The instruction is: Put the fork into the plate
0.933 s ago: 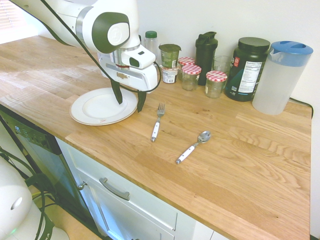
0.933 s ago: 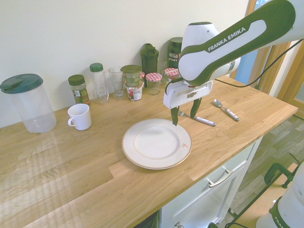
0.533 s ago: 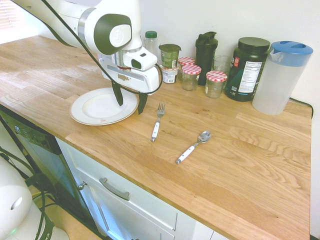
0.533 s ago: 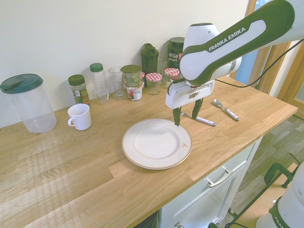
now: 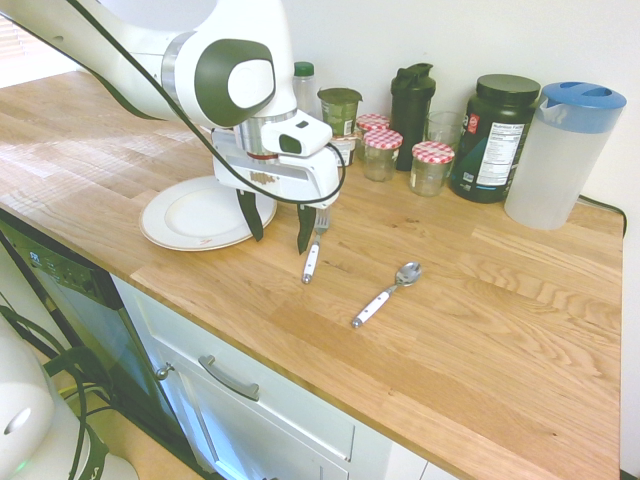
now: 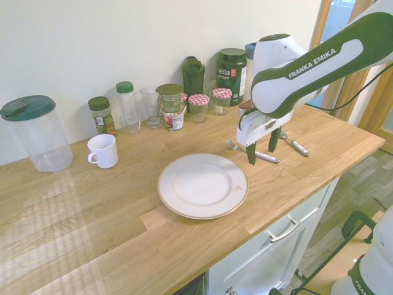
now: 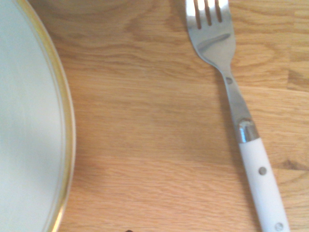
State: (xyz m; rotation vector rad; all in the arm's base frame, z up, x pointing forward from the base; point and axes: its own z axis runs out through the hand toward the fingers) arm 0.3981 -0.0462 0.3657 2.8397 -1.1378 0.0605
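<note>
The fork (image 5: pixel 313 250) lies flat on the wooden counter, silver tines toward the jars, white handle toward the counter's front edge; it also shows as the fork (image 6: pixel 255 153) and, close up, the fork (image 7: pixel 236 111). The round white plate (image 5: pixel 195 215) with a gold edge sits just beside it, seen as the plate (image 6: pixel 202 185) and the plate (image 7: pixel 29 121). My gripper (image 5: pixel 278 224) hangs open and empty just above the counter, between the plate and the fork, one finger close to the fork's tines. In the second exterior view the gripper (image 6: pixel 262 147) stands over the fork.
A white-handled spoon (image 5: pixel 386 293) lies right of the fork. Jars, bottles, a black shaker (image 5: pixel 411 100), a dark tub (image 5: pixel 495 135) and a clear pitcher (image 5: pixel 560 155) line the back wall. A white mug (image 6: pixel 102 150) stands left of the plate.
The gripper has moved from over the plate's edge toward the fork and come lower. It has stayed open. Fork, plate and spoon lie where they were.
</note>
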